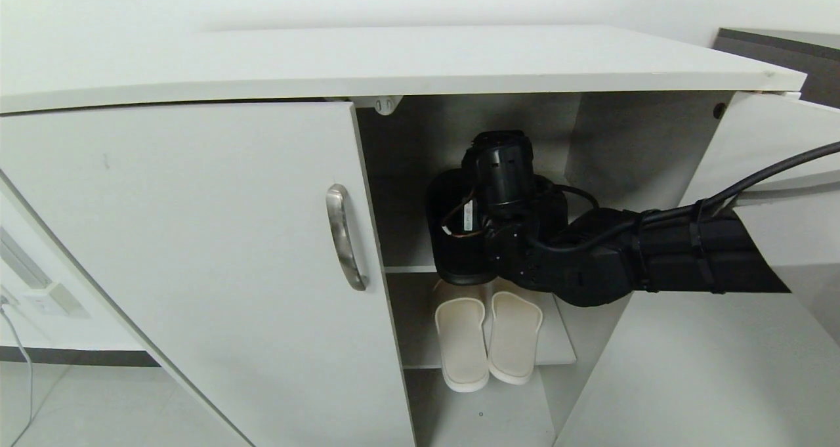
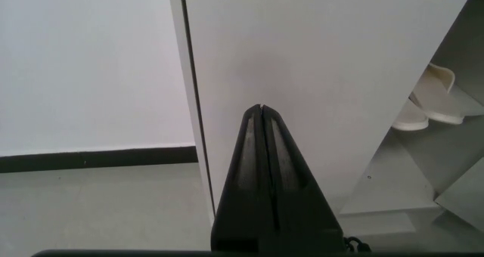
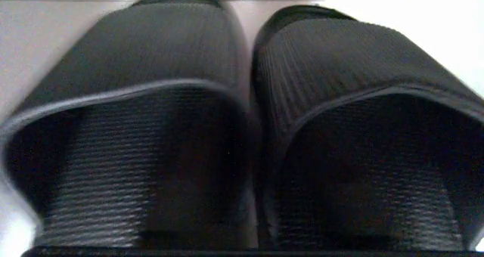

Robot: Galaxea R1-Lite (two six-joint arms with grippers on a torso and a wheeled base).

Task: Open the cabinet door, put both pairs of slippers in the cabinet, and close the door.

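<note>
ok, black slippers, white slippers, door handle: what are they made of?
Black slippers: likely moulded foam or rubber, matte, fine ribbed texture.
White slippers: probably similar foam, smooth matte one-piece look.
Door handle: looks like brushed metal, soft satin sheen.

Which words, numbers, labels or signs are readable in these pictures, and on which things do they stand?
No text can be read in any view.
The small white tag on the right arm: print too small to read.
The white slippers, black slippers, cabinet door and handle: no print shows.
</note>
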